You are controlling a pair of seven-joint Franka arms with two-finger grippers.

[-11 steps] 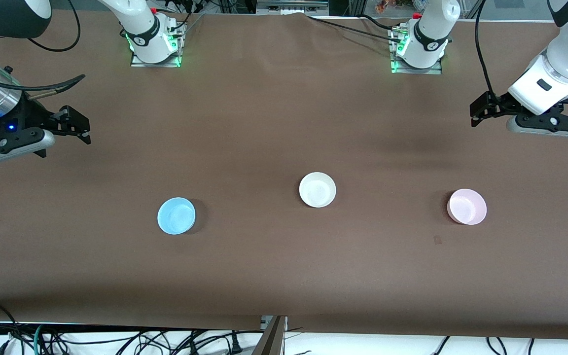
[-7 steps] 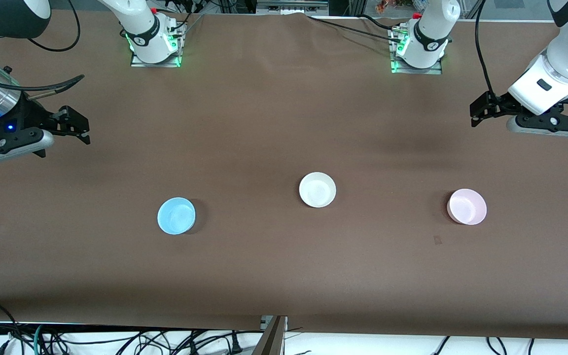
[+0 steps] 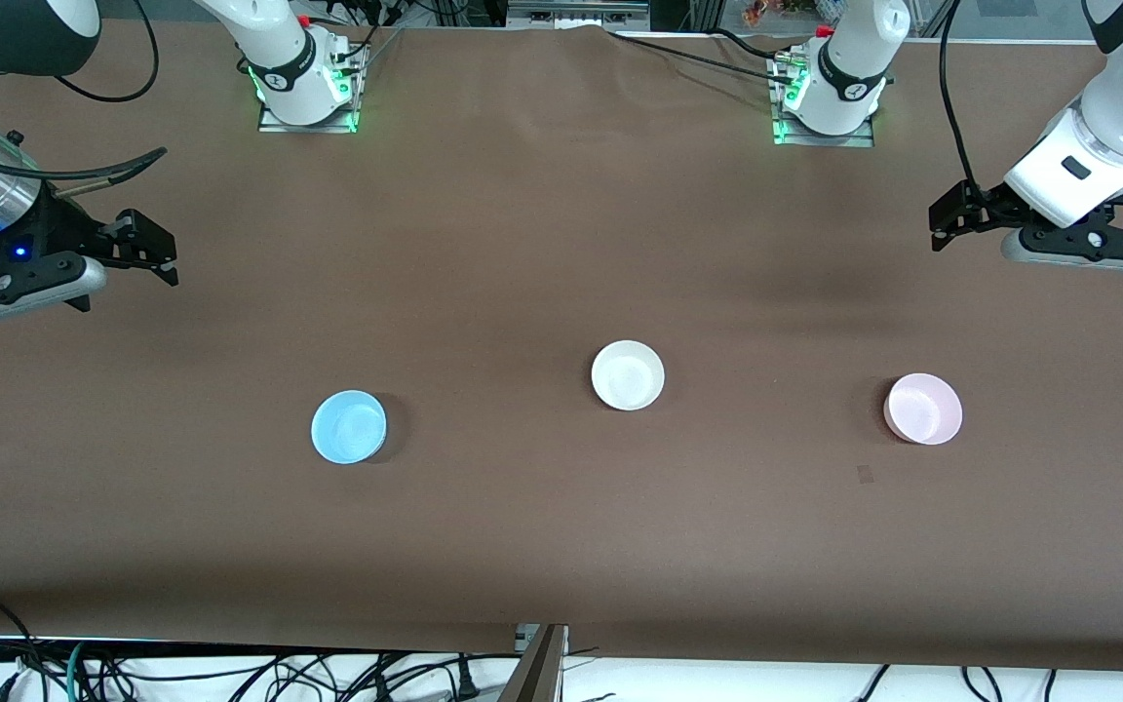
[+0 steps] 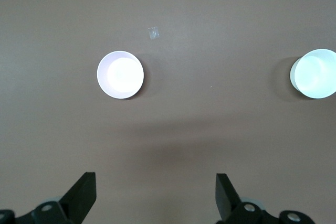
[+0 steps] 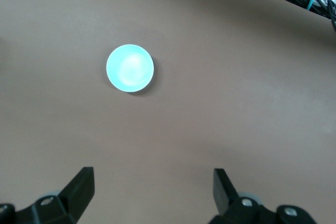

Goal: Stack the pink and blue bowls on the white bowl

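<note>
Brown table (image 3: 561,244); bowls apart; left tool (image 3: 951,216), right tool (image 3: 147,249) released, seemingly empty.

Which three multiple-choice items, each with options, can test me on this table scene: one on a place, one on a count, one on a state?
1. The white bowl stands
A. between the blue bowl and the pink bowl
B. inside the blue bowl
C. under the right gripper

2. How many bowls are on the table?
A. two
B. three
C. four

3. The left gripper is
A. shut on the pink bowl
C. shut, empty
B. open, empty

Answers: 1 A, the front view shows the coloured bowls on either side; 2 B, one of each colour; 3 B, its wrist view shows fingers spread, nothing between.
</note>
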